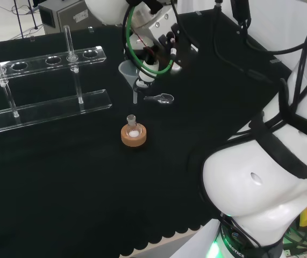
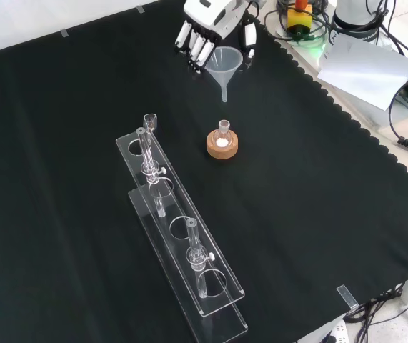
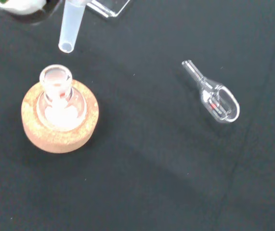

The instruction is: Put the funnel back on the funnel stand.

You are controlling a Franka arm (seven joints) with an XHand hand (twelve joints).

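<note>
Black cloth covers the bench, edged by cables and equipment. I see the hand (image 2: 205, 32) with its fingers curled round the funnel (image 2: 224, 63), carried upright, spout down, above the cloth in the front view. I judge the carry step is under way: the funnel hangs above the cork ring (image 2: 222, 146) and well apart from the clear funnel stand (image 2: 182, 232). To do it well, I would keep the spout vertical, travel high enough to clear the stand's upright posts, line the spout over one hole in the upper shelf, then lower until the cone seats. A small flask (image 3: 59, 98) sits in the cork ring holding something white. A small glass stopper (image 3: 214, 98) lies on its side nearby.
</note>
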